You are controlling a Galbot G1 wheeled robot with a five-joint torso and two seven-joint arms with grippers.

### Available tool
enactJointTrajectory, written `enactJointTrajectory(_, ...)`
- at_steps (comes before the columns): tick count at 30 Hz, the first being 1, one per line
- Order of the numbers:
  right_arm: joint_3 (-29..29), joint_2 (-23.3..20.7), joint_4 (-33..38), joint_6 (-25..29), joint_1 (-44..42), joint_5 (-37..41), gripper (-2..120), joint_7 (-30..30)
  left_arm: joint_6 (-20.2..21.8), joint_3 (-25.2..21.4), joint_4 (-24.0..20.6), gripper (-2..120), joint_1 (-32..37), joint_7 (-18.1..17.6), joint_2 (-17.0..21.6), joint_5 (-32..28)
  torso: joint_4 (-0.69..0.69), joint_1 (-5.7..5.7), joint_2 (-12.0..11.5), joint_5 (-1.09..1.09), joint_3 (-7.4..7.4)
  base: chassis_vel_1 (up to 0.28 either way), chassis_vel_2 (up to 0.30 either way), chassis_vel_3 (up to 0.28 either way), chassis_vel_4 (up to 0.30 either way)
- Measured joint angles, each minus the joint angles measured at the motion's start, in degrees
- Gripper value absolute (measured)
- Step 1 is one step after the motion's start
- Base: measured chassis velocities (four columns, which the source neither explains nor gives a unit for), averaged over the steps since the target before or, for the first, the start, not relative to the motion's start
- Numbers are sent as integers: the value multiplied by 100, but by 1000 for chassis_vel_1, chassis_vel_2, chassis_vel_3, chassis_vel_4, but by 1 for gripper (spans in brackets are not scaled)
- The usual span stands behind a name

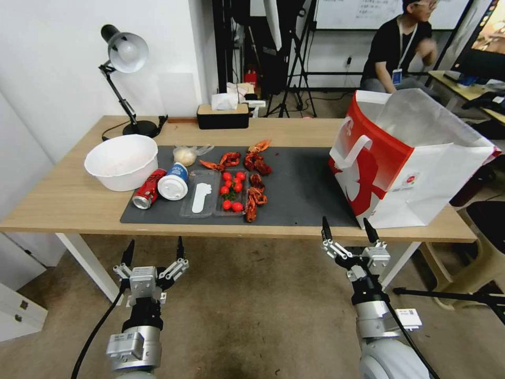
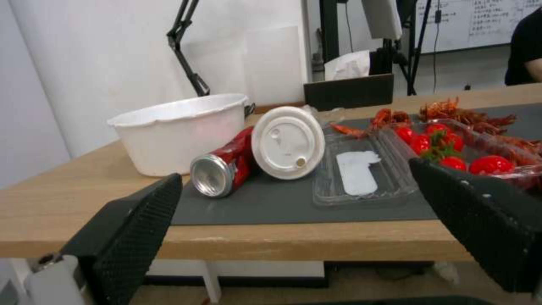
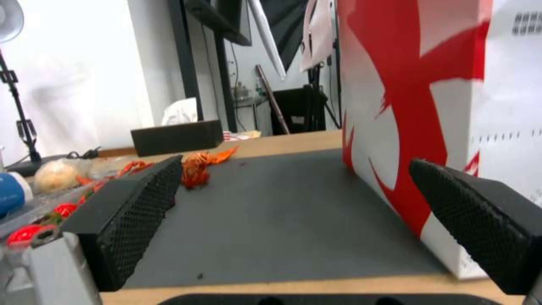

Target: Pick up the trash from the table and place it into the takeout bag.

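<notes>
On the dark mat (image 1: 300, 195) of the table (image 1: 63, 200) lie a red soda can (image 1: 149, 188) on its side and, touching it, a tipped blue cup with a white lid (image 1: 173, 181). Behind them sits a small clear bag with a pale lump (image 1: 185, 155). The takeout bag (image 1: 410, 158) stands open at the table's right end. My left gripper (image 1: 154, 251) hangs open in front of the front edge, above table height, facing the can (image 2: 223, 167) and cup lid (image 2: 288, 142). My right gripper (image 1: 350, 231) is open too, just in front of the takeout bag (image 3: 429, 106).
A big white bowl (image 1: 122, 160) stands left of the can. A clear tray with tomatoes (image 1: 231, 192) and loose red crayfish (image 1: 255, 160) occupy the mat's middle. A desk lamp (image 1: 123, 58) and a black tissue box (image 1: 222, 116) stand at the back edge.
</notes>
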Motion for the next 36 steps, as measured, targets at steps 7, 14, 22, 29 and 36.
enactJointTrajectory(7,-85,86,-40,8,-57,-26,100,-44,169,-82,16,100,-236,-23,85,-266,0,0,-1,0,0,0,0,0,0)
enactJointTrajectory(14,-97,85,1,8,-88,-96,100,-48,513,-175,29,100,-679,-160,339,-658,0,0,-1,0,0,0,0,0,0)
enactJointTrajectory(22,-72,69,77,-25,-94,-168,100,-46,1063,-240,369,100,-1574,-434,1081,-1644,0,0,-1,0,0,0,0,0,0)
enactJointTrajectory(29,-49,60,90,-41,-96,-221,100,-39,1062,-236,1120,100,-2258,-382,1835,-2373,-1,1,-1,-2,1,0,0,0,0)
enactJointTrajectory(36,-60,74,44,-57,-73,-285,100,-38,1096,-170,1377,100,-2754,-266,2373,-2614,0,0,-1,0,1,0,0,0,0)
